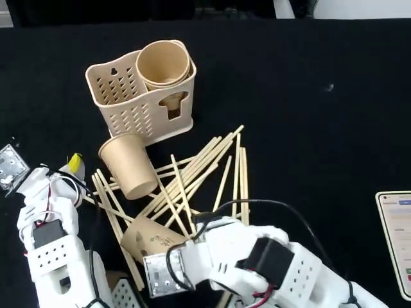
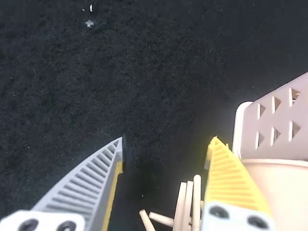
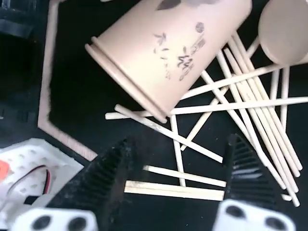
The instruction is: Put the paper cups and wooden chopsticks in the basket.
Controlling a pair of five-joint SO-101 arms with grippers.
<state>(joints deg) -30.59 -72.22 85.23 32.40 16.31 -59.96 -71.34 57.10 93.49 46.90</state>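
Right gripper [image 3: 180, 140] and left gripper [image 2: 167, 140] gape; chopsticks [image 1: 196, 170] lie flat, mostly slanting, cup [image 3: 168, 53] on its side.

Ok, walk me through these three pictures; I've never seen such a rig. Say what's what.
These are two small robot arms at a black table. One picture looks down from above; the other two come from a camera on each arm's wrist. The left gripper and the right gripper are both open and hold nothing. A beige basket already holds stacked paper cups. Two more cups lie on their sides: a cup by the basket, a printed cup near the right gripper. Wooden chopsticks lie scattered around them.
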